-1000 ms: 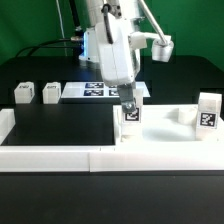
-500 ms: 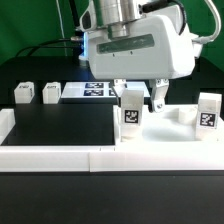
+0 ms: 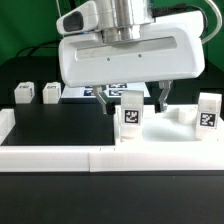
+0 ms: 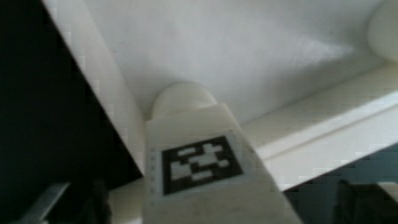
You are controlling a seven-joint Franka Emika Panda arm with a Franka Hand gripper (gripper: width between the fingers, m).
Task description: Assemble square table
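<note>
Tool state: the tool (image 3: pixel 134 105) is held open, with its fingers (image 3: pixel 107 103) spread wide and nothing gripped.
Leg to be taken: a tagged leg (image 3: pixel 130 113) is stood between the two fingers, roughly centred and touched by neither. In the wrist view it (image 4: pixel 199 160) is seen close ahead.
Long axis: the leg is upright, so a closing of the fingers across its width is judged to be the coming move.
Square top: the square top (image 3: pixel 175 130) is laid at the exterior view's right, and the tagged leg appears to be set at its corner.
Other legs: a far-left leg (image 3: pixel 23 93) and a second-left leg (image 3: pixel 50 93) are placed on the table (image 3: pixel 60 125), well apart from the tool. A right-hand leg (image 3: pixel 208 110) is stood at the exterior view's right.
</note>
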